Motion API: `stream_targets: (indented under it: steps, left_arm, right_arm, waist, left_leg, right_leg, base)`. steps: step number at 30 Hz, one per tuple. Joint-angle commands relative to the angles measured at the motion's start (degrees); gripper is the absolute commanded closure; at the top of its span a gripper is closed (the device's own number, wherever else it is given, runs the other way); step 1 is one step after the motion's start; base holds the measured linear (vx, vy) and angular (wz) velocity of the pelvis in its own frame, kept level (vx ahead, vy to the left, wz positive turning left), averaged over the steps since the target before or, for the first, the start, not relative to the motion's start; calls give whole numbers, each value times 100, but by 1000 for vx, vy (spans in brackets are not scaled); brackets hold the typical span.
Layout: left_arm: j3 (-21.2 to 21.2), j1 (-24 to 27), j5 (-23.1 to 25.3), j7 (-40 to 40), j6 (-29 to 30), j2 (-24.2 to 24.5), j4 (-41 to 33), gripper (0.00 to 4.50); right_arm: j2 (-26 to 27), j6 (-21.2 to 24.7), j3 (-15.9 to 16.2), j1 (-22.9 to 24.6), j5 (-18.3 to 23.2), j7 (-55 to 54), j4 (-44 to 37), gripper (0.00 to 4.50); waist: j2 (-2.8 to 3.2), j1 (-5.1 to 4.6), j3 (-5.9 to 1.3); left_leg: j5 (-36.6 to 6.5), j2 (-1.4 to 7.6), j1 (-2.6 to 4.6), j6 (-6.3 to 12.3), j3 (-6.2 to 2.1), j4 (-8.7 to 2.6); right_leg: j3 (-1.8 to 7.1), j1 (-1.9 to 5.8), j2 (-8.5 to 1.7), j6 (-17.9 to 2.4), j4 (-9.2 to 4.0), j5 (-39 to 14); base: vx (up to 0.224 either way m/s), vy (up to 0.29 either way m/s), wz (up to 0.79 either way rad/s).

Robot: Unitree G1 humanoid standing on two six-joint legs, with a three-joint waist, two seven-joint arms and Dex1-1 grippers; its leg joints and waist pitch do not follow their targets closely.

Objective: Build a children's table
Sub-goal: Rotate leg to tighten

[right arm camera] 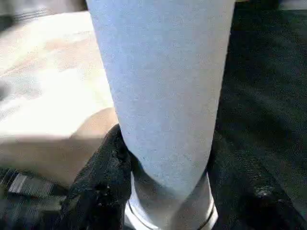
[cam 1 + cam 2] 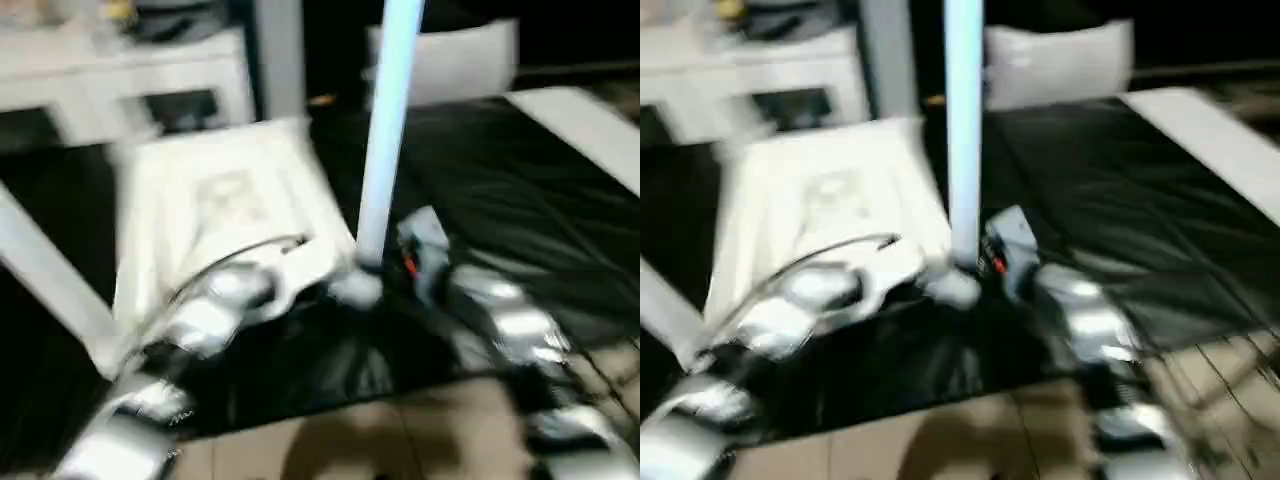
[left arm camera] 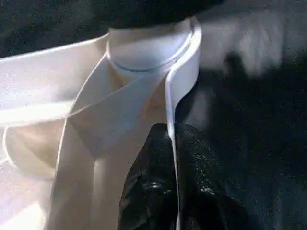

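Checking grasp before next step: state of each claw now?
Left claw: shut on the tabletop rim.
Right claw: closed around the upright leg.

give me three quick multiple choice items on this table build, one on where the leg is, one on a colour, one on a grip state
1. Where does the upright leg stand?
A. at the tabletop's near corner
B. flat on the floor
C. on the far shelf

2. What colour is the sheet under the tabletop?
A. red
B. black
C. yellow

3. What is the left end effector doing?
A. hanging open in the air
B. shut on the tabletop's rim
C. holding a cushion

Answers: 1 A, the leg's lower end meets the round corner socket. 2 B, dark sheet surrounds the white top. 3 B, black fingers pinch the thin rim in the left wrist view.
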Motion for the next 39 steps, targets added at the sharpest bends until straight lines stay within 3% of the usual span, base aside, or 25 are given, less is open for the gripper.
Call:
stream_targets:
  steps: [1, 2, 3, 4, 6, 7, 10, 13, 16, 23, 24, 29, 30, 35, 39]
  left_arm:
    - [-182, -195, -115, -8, -172, -270, -264, 450]
    - [-182, -195, -115, -8, -172, -270, -264, 450]
    - [-223, -187, -53, 24, -256, -284, -270, 450]
    - [-269, -150, 1, 6, -312, -248, -284, 450]
    - [-301, -126, 55, 7, -341, -224, -282, 450]
    - [-315, -109, 87, 4, -362, -193, -279, 450]
    - [-290, -8, 134, -80, -449, 99, -265, 450]
    - [-269, 57, 150, -217, -583, 332, -243, 450]
    - [-268, 111, 151, -440, -789, 626, -187, 450]
    - [-474, 202, 109, -1210, -1721, 1158, -93, 450]
    - [-544, 214, 76, -1458, -1914, 1270, -80, 450]
    - [-741, 243, -62, -2260, -2280, 1527, -132, 450]
    - [-766, 233, -71, -2334, -2349, 1551, -114, 450]
    - [-863, 232, -116, -2640, -2559, 1616, -165, 450]
    - [-923, 194, -124, -2748, -2640, 1585, -123, 450]
  right_arm:
    - [276, 108, 155, -40, 84, -211, 279, 259]
    - [276, 108, 155, -40, 84, -211, 279, 259]
    - [370, -4, 111, -56, 132, -267, 303, 224]
    - [385, -187, 122, -49, 125, -226, 295, 203]
    - [408, -327, 123, -35, 90, -214, 264, 186]
    - [400, -429, 130, -17, 67, -174, 235, 183]
    - [198, -644, 4, 191, 152, 107, -14, 151]
    - [-37, -943, -56, 365, 230, 445, -141, 120]
    - [-440, -1181, -67, 556, 362, 1005, -320, 94]
    - [-1392, -1532, 271, 766, 368, 2521, -563, 33]
    - [-1600, -1620, 350, 759, 351, 2863, -542, 33]
    - [-1919, -1645, 364, 569, 632, 3755, -443, 33]
    - [-1957, -1626, 373, 539, 692, 3893, -425, 59]
    - [-2089, -1439, 597, 420, 816, 4531, -407, 105]
    - [-2067, -1421, 806, 296, 777, 4857, -265, 138]
  waist:
    - [-46, -37, -285]
    - [-113, -26, -293]
    - [-123, -18, -295]
    - [-91, 30, -325]
    - [-59, 35, -351]
    - [-52, 60, -416]
    - [-48, 178, -471]
    - [-63, 279, -458]
    - [-24, 417, -459]
    - [-38, 460, -421]
    - [-58, 474, -428]
    - [-45, 555, -443]
    - [-42, 605, -450]
    - [-58, 760, -467]
    - [-61, 823, -465]
  left_leg:
    - [-2489, 496, -45, -2, -304, -653]
    - [-1897, 225, 2, 16, -172, -486]
    - [-1571, 167, -26, 86, -135, -442]
    - [-942, 200, -124, 295, -134, -465]
    - [-752, 290, -133, 349, -180, -498]
    - [-361, 377, -155, 438, -220, -499]
    - [363, 409, -197, 693, -221, -460]
    - [372, 383, -202, 809, -170, -441]
    - [379, 409, -188, 820, -155, -438]
    - [-136, 399, -165, 682, -130, -475]
    - [-155, 387, -154, 700, -115, -470]
    - [47, 437, -145, 795, -115, -461]
    - [79, 450, -141, 829, -108, -457]
    - [181, 475, -111, 799, -87, -450]
    - [188, 466, -117, 788, -70, -447]
  right_leg:
    - [524, 290, -616, 250, -399, -2672]
    - [463, 217, -692, 162, -589, -3258]
    - [437, 240, -699, 165, -615, -3391]
    - [418, 296, -655, 190, -595, -3117]
    - [423, 296, -611, 126, -535, -2672]
    - [485, 304, -614, -126, -373, -1803]
    - [559, 310, -638, -502, -163, -665]
    - [575, 302, -641, -501, -163, -653]
    - [571, 268, -607, -368, -172, -860]
    - [565, 258, -573, -213, -243, -1439]
    - [572, 248, -569, -232, -253, -1486]
    - [596, 225, -567, -371, -197, -1230]
    - [602, 219, -573, -443, -177, -1149]
    - [622, 204, -577, -526, -142, -1071]
    - [619, 199, -582, -509, -149, -1158]
  base:
    - [0, 0, 0]
    - [0, 0, 0]
    - [53, -16, 6]
    - [0, 0, 0]
    - [0, 0, 0]
    - [0, 0, 0]
    - [0, 0, 0]
    - [0, 0, 0]
    - [0, 0, 0]
    - [0, 0, 0]
    - [0, 0, 0]
    - [0, 0, 0]
    - [0, 0, 0]
    - [0, 0, 0]
    - [0, 0, 0]
